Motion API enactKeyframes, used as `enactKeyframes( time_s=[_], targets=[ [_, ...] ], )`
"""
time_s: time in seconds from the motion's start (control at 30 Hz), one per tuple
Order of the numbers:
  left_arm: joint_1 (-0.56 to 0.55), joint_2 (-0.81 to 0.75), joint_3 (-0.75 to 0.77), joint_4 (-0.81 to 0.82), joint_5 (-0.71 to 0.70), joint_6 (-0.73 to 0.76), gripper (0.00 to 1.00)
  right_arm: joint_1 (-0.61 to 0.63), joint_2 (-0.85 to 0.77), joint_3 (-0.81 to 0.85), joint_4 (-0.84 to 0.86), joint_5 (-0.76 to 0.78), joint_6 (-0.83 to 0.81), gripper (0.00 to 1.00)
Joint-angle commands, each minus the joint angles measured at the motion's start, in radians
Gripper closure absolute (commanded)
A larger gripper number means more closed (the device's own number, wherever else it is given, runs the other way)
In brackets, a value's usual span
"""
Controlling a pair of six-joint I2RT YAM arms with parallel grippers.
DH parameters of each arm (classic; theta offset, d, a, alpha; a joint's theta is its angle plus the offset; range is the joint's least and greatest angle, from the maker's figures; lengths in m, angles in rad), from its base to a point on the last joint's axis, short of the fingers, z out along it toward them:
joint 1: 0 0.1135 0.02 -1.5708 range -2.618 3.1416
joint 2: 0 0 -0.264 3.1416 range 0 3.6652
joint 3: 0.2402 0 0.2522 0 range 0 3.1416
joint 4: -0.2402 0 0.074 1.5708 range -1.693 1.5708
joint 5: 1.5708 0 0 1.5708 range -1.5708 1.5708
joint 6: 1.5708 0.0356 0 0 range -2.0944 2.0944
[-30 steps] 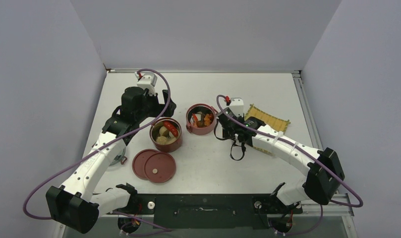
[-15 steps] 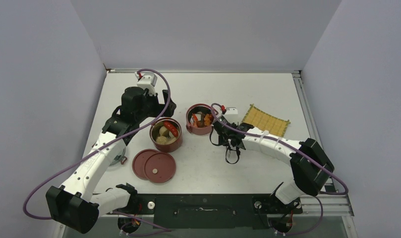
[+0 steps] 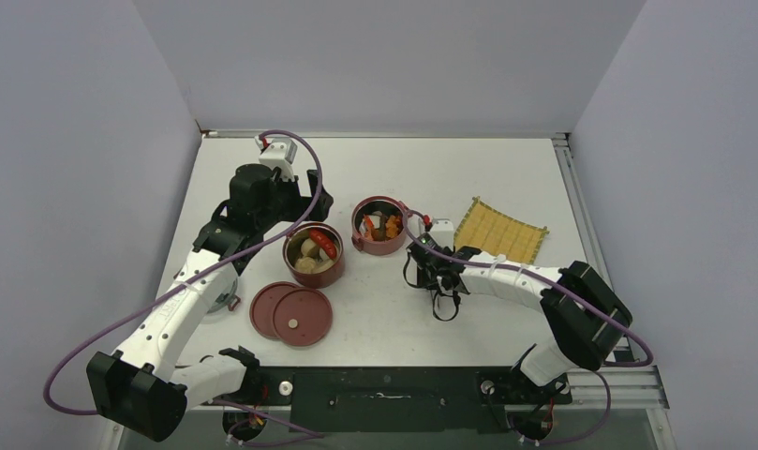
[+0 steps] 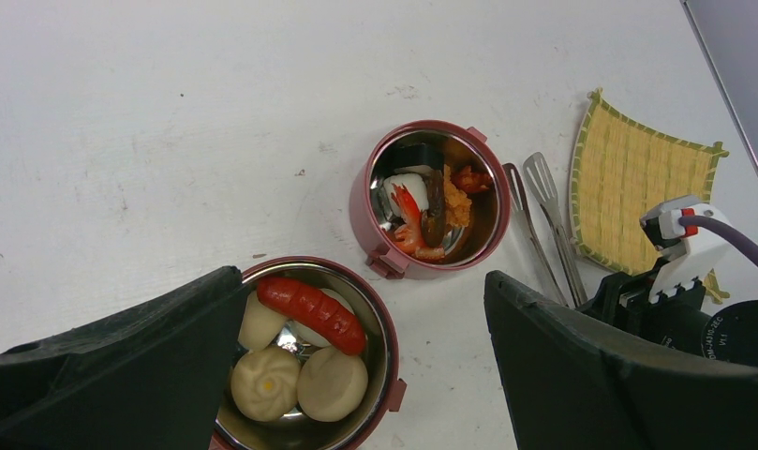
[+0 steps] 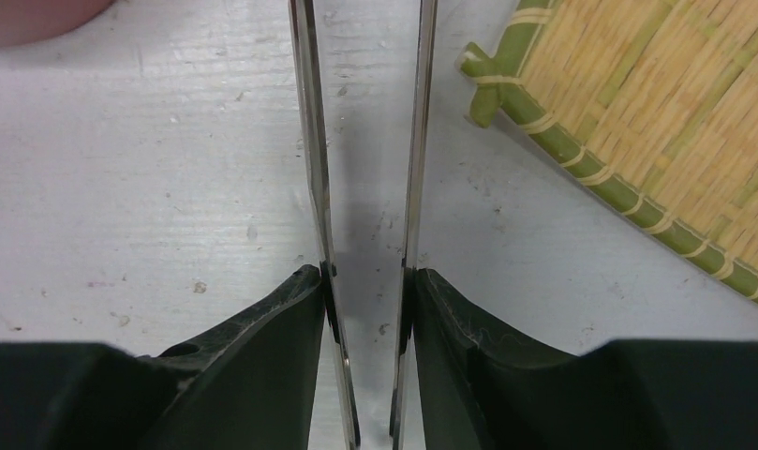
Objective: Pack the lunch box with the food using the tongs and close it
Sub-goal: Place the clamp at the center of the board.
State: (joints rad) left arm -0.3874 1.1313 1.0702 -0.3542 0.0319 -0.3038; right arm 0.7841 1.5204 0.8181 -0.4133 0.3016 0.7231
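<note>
Lids [image 3: 292, 314], two, dark red, lying overlapped at lower left of the top view, not yet fitted. Right gripper [image 5: 365, 277], narrowly parted, fingers pressing on both arms of the tongs [image 5: 311, 141], close over the table [image 3: 506, 178] at centre-right, just left of the mat [image 5: 656, 122].

Lunch box [image 3: 320, 277], two bowls sitting apart at centre:
- near bowl [image 4: 391, 361] holding food: cream balls [image 4: 265, 394] and a sausage [image 4: 309, 307]
- far bowl [image 4: 361, 202] holding orange bits [image 4: 456, 208]

Left gripper [image 4: 364, 281], spread wide and holding nothing, hovering over the near bowl.

Handling note: tongs seemingly being set aside. They are best laid flat, clear of bowl rim and mat edge, with the fingers then drawn straight back to avoid dragging them.
</note>
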Motion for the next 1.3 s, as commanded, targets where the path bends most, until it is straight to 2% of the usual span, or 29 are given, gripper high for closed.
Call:
enactKeyframes(
  time_s=[0.0, 0.17, 0.53, 0.87, 1.27],
  targets=[
    [-0.005, -0.011, 0.019, 0.039, 0.004, -0.001, 0.02, -0.023, -0.008, -0.012, 0.061, 0.002, -0.016, 0.62],
    [-0.005, -0.009, 0.018, 0.038, 0.003, -0.001, 0.02, -0.038, -0.003, -0.027, 0.059, 0.008, -0.031, 0.60],
    [-0.005, 0.000, 0.019, 0.038, 0.011, -0.003, 0.02, -0.062, -0.048, -0.019, 0.028, 0.016, -0.070, 0.48],
    [-0.005, 0.027, 0.018, 0.035, 0.002, -0.003, 0.02, -0.062, -0.081, 0.033, -0.014, 0.017, -0.110, 0.35],
    [-0.003, 0.035, 0.019, 0.026, -0.023, 0.005, 0.02, -0.062, -0.215, 0.119, -0.093, 0.035, -0.149, 0.19]
  ],
)
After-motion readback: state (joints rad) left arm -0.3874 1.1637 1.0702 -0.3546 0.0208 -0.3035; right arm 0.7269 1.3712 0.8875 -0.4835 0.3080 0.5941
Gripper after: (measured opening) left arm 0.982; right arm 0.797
